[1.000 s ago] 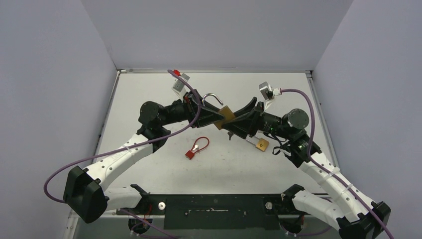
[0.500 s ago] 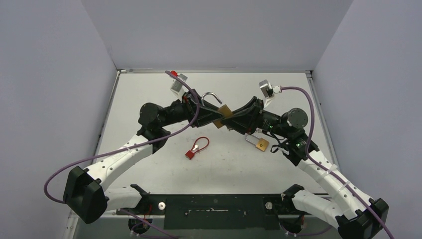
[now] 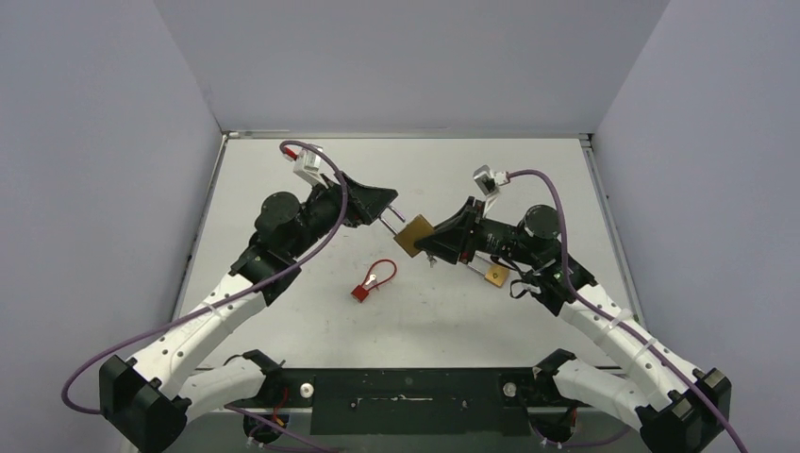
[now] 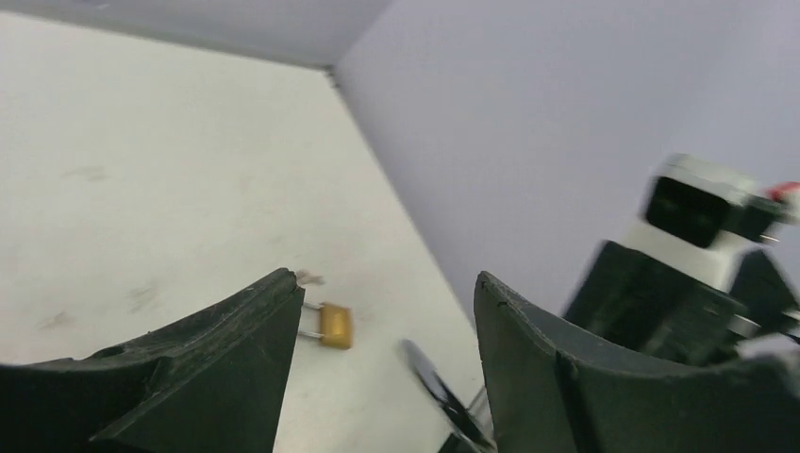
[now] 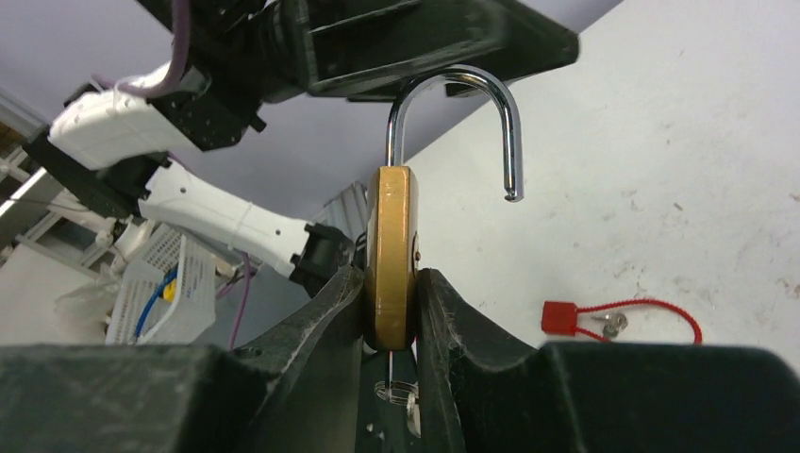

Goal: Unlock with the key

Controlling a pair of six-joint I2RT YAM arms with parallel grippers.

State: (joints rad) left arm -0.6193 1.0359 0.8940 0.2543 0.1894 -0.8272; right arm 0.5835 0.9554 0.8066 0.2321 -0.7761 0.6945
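Padlock (image 5: 391, 222) pinched by right gripper (image 5: 390, 281); left gripper (image 4: 382, 288) spread, empty; white table (image 3: 283, 321), grey walls (image 3: 406, 66).

I'm looking down on a pale, off-white table (image 3: 283, 326) boxed in by plain lavender-grey panels: a left wall (image 3: 94, 142), a right wall (image 3: 703, 142) and a back wall (image 3: 406, 66). A thin metal strip (image 3: 406, 135) runs where the back wall meets the tabletop. The light is soft and even, and shadows are faint. Through the left wrist camera I see dull scuff marks (image 4: 90, 174) on the surface. Past the enclosure, the right wrist camera catches what looks like a white basket (image 5: 156, 293), too blurred for detail.
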